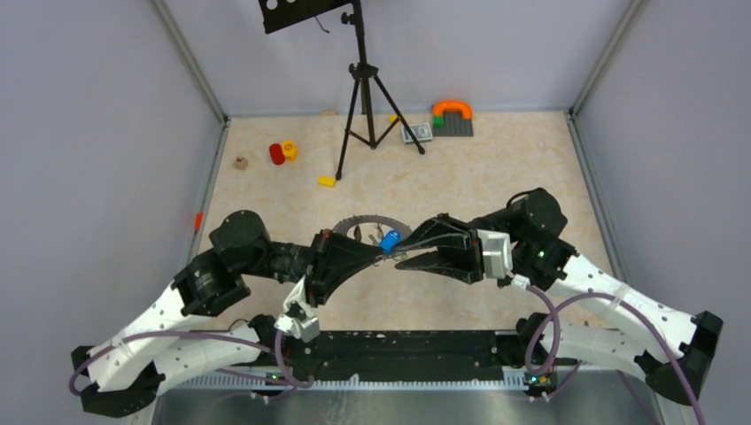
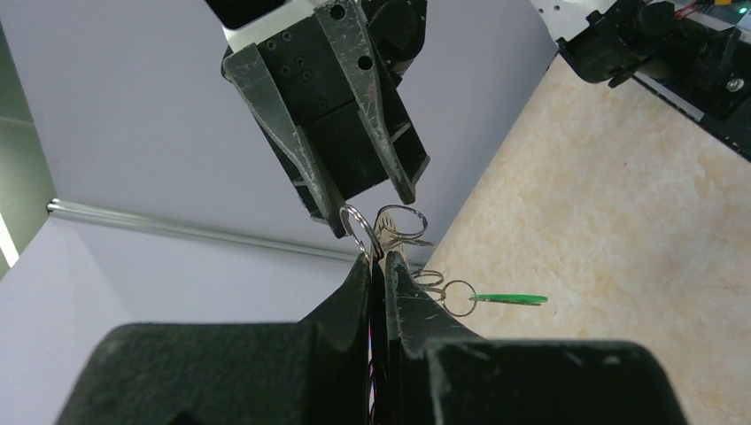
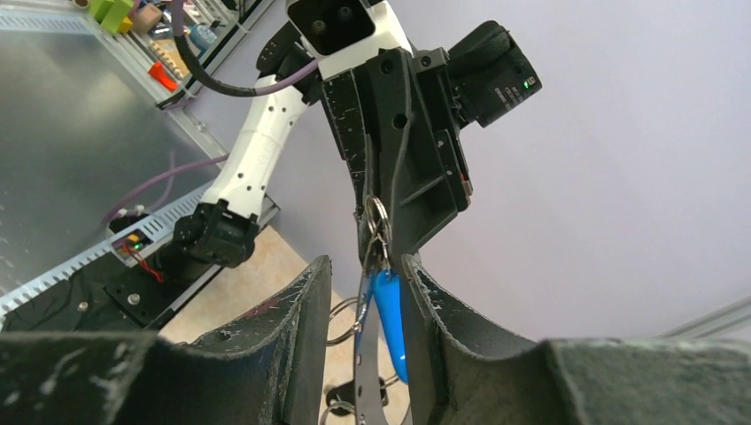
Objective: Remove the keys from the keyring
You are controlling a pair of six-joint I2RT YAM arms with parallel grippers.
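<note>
The keyring (image 1: 365,219), a large flat grey ring, hangs above the table between both arms. My left gripper (image 1: 383,251) is shut on its edge; in the left wrist view that gripper (image 2: 381,258) pinches it edge-on. Small wire rings (image 2: 400,221) stick out above the tips, and a green-tagged key (image 2: 509,299) hangs to the right. My right gripper (image 3: 365,261) straddles the edge-on keyring (image 3: 366,354) and the blue-tagged key (image 3: 390,319). Its jaws stand apart. The blue tag lies against the right finger (image 3: 425,301), and a gap shows at the left one.
A black tripod (image 1: 363,97) stands at the back centre. Toy pieces lie around it: a red and yellow pair (image 1: 283,152), a yellow block (image 1: 327,181), and a grey baseplate with an orange arch (image 1: 452,117). Grey walls close in three sides.
</note>
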